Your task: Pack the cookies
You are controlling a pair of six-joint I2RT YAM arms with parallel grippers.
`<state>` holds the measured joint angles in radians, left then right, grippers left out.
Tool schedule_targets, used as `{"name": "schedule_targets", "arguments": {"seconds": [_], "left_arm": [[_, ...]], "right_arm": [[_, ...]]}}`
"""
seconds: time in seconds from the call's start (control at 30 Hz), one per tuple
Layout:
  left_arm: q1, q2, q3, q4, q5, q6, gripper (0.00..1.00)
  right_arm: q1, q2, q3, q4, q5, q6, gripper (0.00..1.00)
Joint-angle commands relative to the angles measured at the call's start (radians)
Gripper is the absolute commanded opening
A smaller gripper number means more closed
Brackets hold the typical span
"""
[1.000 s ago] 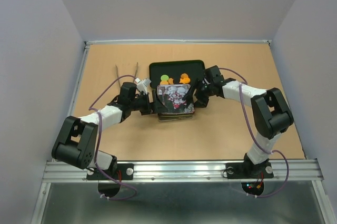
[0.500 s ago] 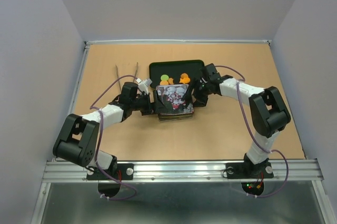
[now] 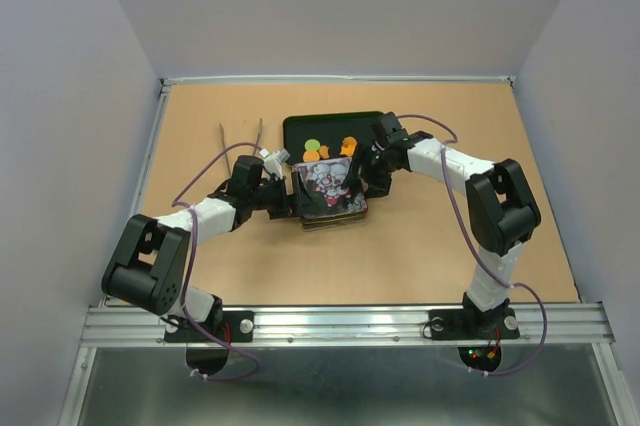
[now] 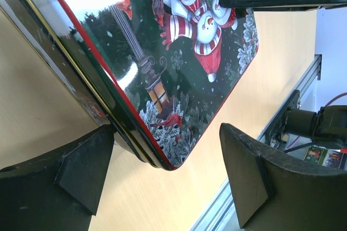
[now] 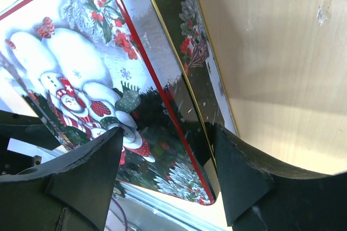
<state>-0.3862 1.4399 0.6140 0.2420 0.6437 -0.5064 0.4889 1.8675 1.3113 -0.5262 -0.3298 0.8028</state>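
The cookies (image 3: 330, 149), orange pieces and one green, lie in a black tray (image 3: 335, 119) at the back. Just in front stands a Christmas tin (image 3: 335, 221) with its snowman lid (image 3: 328, 184) tilted on it. My left gripper (image 3: 290, 196) is at the tin's left side. It is open, and the tin's near corner (image 4: 162, 158) sits between its fingers (image 4: 81, 171), touching only one. My right gripper (image 3: 375, 168) is at the tin's right side, open and straddling the lid's red-rimmed edge (image 5: 162, 106). One of its fingers (image 5: 238, 177) rests against the tin's wall.
Metal tongs (image 3: 240, 136) lie on the wooden table left of the tray. The aluminium rail (image 3: 340, 321) with both arm bases runs along the near edge. Grey walls close in the table on three sides.
My right gripper has turned slightly at the tin's right side, and the lid sits about as tilted as before. The left arm has barely moved.
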Motion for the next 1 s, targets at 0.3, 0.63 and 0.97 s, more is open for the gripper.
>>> {"name": "schedule_targets", "arguments": {"seconds": [0.3,0.63,0.97], "left_arm": [[-0.048,0.031,0.053,0.114,0.068,-0.03,0.87],[-0.049,0.036,0.041,0.114,0.036,-0.038,0.65],[-0.051,-0.018,-0.025,0.108,0.014,-0.043,0.2]], "right_arm": [[0.106,0.051,0.123,-0.032,-0.104,-0.01,0.72],[0.123,0.099,0.092,-0.074,-0.086,-0.048,0.72],[0.122,0.104,0.065,-0.08,-0.077,-0.076,0.72]]}}
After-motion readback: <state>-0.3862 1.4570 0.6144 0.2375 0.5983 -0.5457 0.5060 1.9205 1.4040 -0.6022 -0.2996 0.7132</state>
